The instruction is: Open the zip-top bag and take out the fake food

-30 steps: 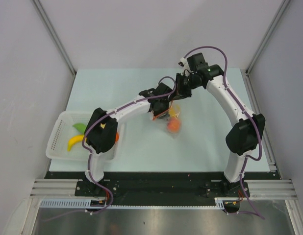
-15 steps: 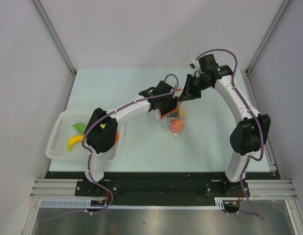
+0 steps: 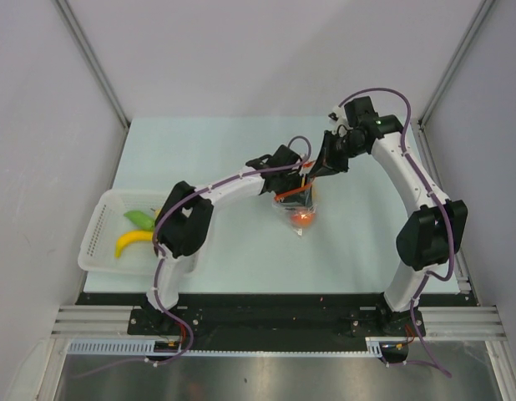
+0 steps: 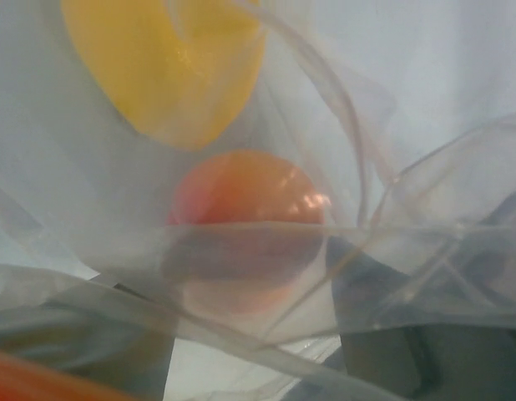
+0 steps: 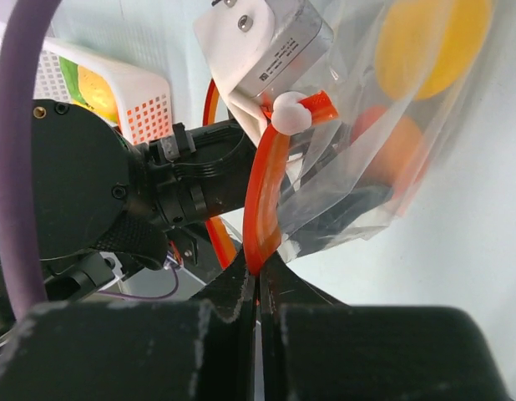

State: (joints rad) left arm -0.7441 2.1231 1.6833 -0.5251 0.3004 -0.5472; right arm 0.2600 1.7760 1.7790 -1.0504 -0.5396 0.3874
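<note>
The zip-top bag [image 3: 301,206] hangs over the middle of the table, clear, with a red-orange zip strip [image 5: 265,192]. My right gripper [image 5: 260,280] is shut on that strip, pinching it between its tips. My left gripper [image 3: 295,195] is at the bag's mouth, open, its dark fingers [image 4: 425,351] showing wide apart through the plastic. The fake food inside is an orange fruit [image 4: 245,209] and a yellow piece [image 4: 170,67] above it. Nothing sits between the left fingers. The same orange fruit [image 3: 303,217] glows at the bag's bottom in the top view.
A white mesh basket [image 3: 95,230] stands at the table's left near edge. It holds a yellow banana [image 3: 131,242] and a green piece [image 3: 139,218]. The left arm's elbow hangs over the basket's right side. Grey walls close in both sides.
My left gripper has opened and pushed further into the bag's mouth. The right gripper has drawn the zip strip to the right, and the bag has shifted slightly right with it.
</note>
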